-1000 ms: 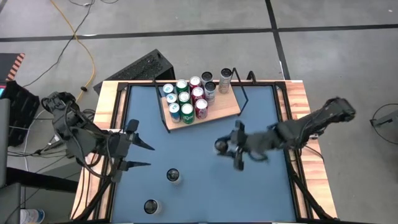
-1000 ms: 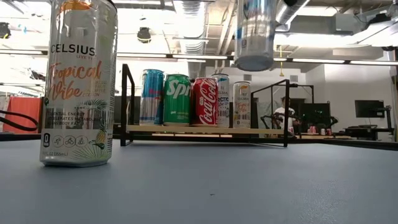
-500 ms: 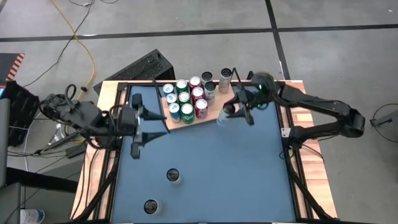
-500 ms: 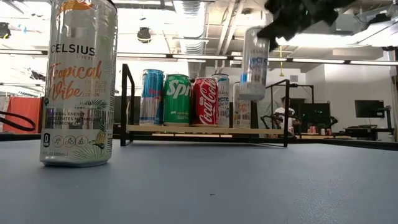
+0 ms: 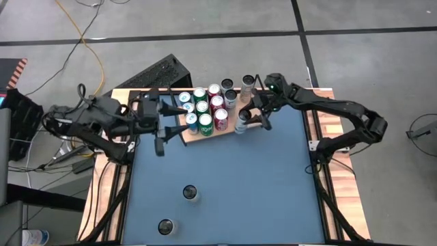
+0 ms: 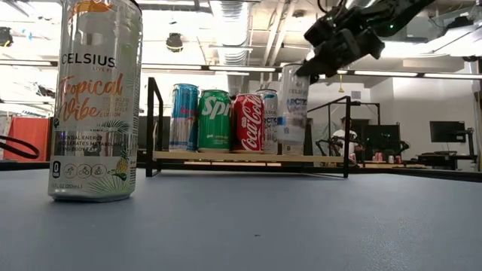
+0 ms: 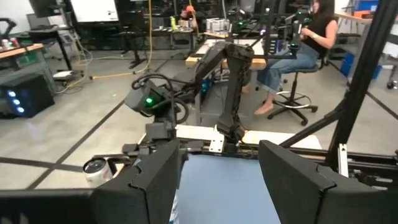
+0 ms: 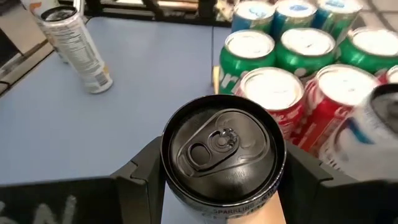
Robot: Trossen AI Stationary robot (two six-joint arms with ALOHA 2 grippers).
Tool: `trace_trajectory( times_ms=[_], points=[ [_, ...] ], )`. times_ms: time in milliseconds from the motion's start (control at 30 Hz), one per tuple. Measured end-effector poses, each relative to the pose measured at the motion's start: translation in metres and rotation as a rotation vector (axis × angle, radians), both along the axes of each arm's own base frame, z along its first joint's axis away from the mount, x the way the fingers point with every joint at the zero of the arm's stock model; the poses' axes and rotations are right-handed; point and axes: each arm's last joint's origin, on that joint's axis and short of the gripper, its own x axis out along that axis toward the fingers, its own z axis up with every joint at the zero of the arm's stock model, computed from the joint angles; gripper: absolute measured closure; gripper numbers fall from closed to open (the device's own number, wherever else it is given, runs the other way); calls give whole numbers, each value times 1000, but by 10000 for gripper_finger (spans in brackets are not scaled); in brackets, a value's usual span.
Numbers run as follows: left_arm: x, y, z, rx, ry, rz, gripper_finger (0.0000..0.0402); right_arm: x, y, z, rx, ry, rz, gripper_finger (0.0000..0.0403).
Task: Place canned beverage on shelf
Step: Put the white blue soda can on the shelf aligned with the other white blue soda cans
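Right wrist view: right gripper (image 8: 221, 180) clamps a slim silver black-topped can (image 8: 222, 155); left gripper (image 7: 217, 180) apart.

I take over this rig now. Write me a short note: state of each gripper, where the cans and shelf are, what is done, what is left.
Right gripper: shut on the black-top can, holding it at the shelf's front edge beside the red cans, not yet released.
Left gripper: open, holding nothing, at the shelf's left end.
Done: about ten cans stand on the shelf.
Left: set this can down, then fetch the two cans on the blue table, one mid-table, one near the front edge.
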Motion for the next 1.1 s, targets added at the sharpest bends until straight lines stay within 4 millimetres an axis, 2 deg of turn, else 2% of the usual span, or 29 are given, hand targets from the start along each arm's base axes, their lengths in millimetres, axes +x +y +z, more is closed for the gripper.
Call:
trace_trajectory(
  times_ms=[233,400,533,667,800,1100],
  points=[
    [2,9,0,2,4,25,196,-2,-11,6,-47,-74,-4,188],
    [3,15,0,2,4,51,196,2,-20,-9,-2,-37,-2,188],
    [4,18,-1,-3,5,47,196,16,-28,-14,46,0,22,188],
    [4,19,-1,-7,10,51,196,25,-30,-7,29,14,46,188],
    [4,19,-1,-7,10,54,196,23,-33,-1,10,17,50,188],
    [4,19,-1,5,13,59,196,21,-35,-4,-5,33,50,188]
  ],
)
